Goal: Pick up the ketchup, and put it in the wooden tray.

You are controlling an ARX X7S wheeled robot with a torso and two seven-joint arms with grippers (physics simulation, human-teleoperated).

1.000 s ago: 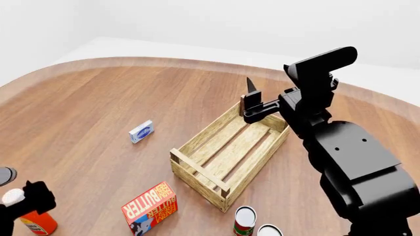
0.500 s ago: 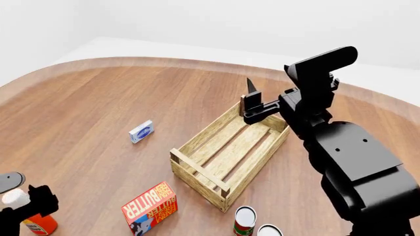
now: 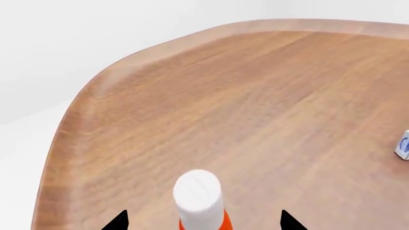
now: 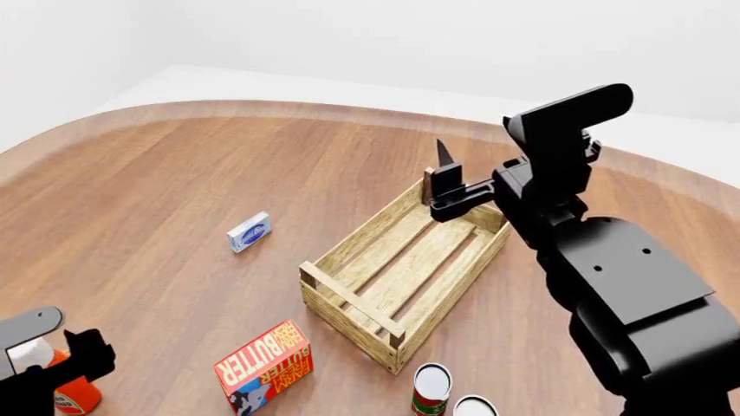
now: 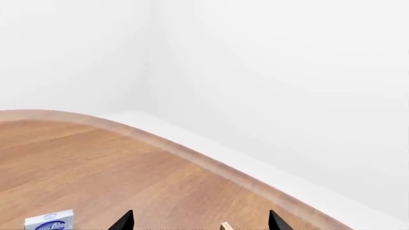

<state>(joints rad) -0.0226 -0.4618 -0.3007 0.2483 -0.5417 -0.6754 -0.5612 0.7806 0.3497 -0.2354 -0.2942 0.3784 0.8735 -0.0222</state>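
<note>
The ketchup [image 3: 199,199] stands upright at the table's [image 4: 162,191] near-left edge, well apart from the wooden tray [image 4: 399,269]; the left gripper [image 3: 201,221] straddles it, jaws wide and not visibly touching; closing off-centre or too near the white cap could tip this slim bottle over the edge; the right gripper [image 5: 199,221] hangs open by the tray's far end.

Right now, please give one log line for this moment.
left gripper: open around ketchup | right gripper: open, above tray | ketchup: on table
</note>
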